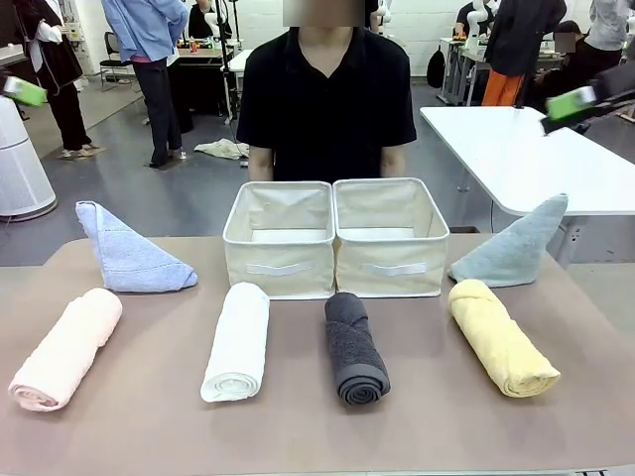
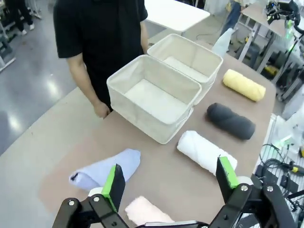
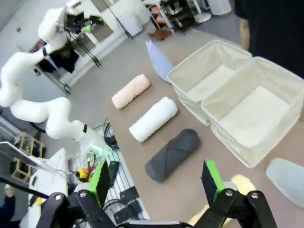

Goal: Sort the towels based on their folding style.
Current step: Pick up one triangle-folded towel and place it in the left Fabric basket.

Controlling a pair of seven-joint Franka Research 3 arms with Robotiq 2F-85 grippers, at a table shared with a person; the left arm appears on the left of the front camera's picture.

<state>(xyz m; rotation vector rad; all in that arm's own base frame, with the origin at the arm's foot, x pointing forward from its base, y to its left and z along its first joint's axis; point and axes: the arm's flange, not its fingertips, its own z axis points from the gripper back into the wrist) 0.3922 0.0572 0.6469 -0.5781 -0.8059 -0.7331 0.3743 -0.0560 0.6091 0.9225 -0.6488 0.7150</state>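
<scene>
Front view: on the brown worktop [image 1: 149, 436], from 8 to 4 o'clock, lie a pink rolled terry towel [image 1: 65, 349], white roll [image 1: 238, 340], dark grey roll [image 1: 354, 347] and yellow roll [image 1: 501, 337]. A periwinkle triangle-folded towel [image 1: 129, 256] sits at 9, a pale teal-grey triangle-folded towel [image 1: 516, 250] at 3.

Left wrist view: the left claw [image 2: 170, 177] gapes apart, empty, with the white roll at 1 o'clock.

Right wrist view: the right claw [image 3: 156, 179] gapes apart, empty, with the dark grey roll at 12.

Left gripper [image 2: 170, 178] hovered over the table [image 2: 61, 156], jaws wide apart. The pink roll [image 2: 147, 212] lay just below it, with the periwinkle triangle fold [image 2: 105, 168] beside that. White roll [image 2: 206, 151], dark grey roll [image 2: 231, 121] and yellow roll [image 2: 244, 85] lay in a row, not touching. Two cream bins [image 2: 135, 114] stood side by side, touching. The pale teal-grey fold [image 2: 222, 42] stood beyond the far bin. The person's hand [image 2: 100, 110] was near the nearer bin, by the table edge.
</scene>
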